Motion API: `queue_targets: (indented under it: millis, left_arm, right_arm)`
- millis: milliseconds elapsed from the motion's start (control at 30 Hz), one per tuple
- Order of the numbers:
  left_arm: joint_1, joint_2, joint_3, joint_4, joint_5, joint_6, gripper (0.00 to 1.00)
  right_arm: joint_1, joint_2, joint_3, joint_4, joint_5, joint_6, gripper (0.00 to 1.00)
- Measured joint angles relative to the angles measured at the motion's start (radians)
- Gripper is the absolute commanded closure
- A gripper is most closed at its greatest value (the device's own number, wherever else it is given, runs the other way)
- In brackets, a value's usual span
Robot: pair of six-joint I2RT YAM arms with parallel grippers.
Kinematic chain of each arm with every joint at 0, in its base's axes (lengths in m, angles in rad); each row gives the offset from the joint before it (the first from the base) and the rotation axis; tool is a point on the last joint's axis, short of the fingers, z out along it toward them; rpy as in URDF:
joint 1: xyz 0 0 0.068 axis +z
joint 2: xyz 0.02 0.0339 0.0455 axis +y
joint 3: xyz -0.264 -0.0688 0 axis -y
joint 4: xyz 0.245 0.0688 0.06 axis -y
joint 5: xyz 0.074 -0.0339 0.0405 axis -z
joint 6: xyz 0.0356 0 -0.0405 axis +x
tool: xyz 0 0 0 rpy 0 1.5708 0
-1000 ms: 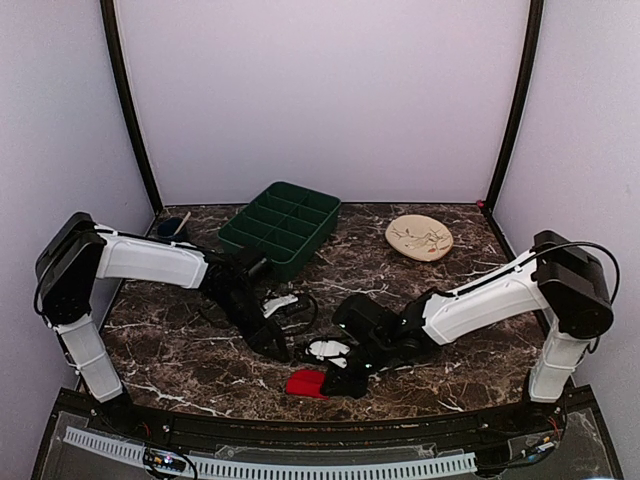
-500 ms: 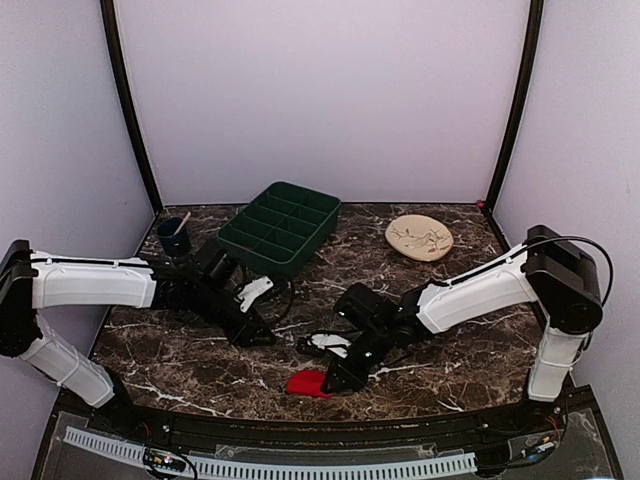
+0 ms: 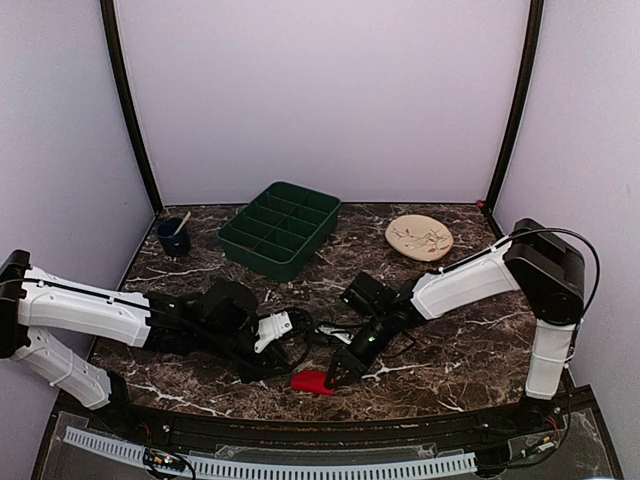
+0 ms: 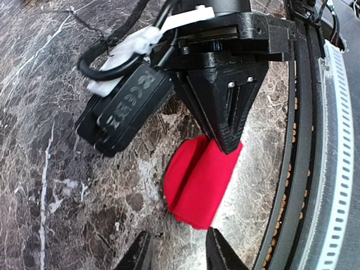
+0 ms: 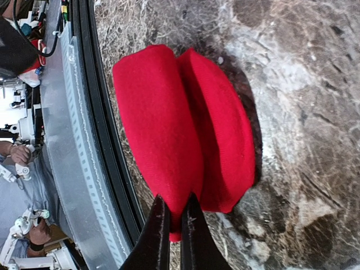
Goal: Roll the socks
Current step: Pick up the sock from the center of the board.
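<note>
The red socks (image 3: 309, 382) lie folded as a small bundle near the table's front edge. They also show in the left wrist view (image 4: 198, 181) and in the right wrist view (image 5: 180, 124). My right gripper (image 3: 334, 372) is shut, pinching one edge of the bundle between its fingertips (image 5: 175, 199); its black finger also shows in the left wrist view (image 4: 228, 140). My left gripper (image 3: 272, 362) is open and empty. It is low over the table just left of the socks, its tips (image 4: 177, 250) a little short of the bundle.
A green compartment tray (image 3: 282, 226) stands at the back centre. A beige plate (image 3: 419, 238) is at the back right, a dark cup with a spoon (image 3: 173, 237) at the back left. The black front rail (image 3: 300, 425) runs close in front of the socks.
My left arm has turned its open gripper but kept it beside the socks. The right gripper still pinches the bundle, which has barely moved.
</note>
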Motion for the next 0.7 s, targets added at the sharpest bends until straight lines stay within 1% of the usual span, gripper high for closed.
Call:
queue_targets:
  millis: [167,333,467,700]
  left_arm:
    - [-0.051,0.071,0.004,0.031,-0.040,0.036,0.65]
    - [-0.084,0.127,0.024,0.034,-0.049,0.078,0.61]
    - [-0.094,0.138,0.044,0.034,-0.054,0.102,0.59]
    - [-0.098,0.188,0.094,0.033,-0.041,0.136,0.58]
  right_arm:
    - [-0.001,0.015,0.010,-0.014,-0.047,0.015,0.97]
    - [-0.005,0.021,0.010,-0.014,-0.072,0.028,0.97]
    - [-0.007,0.022,0.010,-0.014,-0.083,0.030,0.97]
    - [-0.007,0.026,0.010,-0.014,-0.095,0.030,0.97]
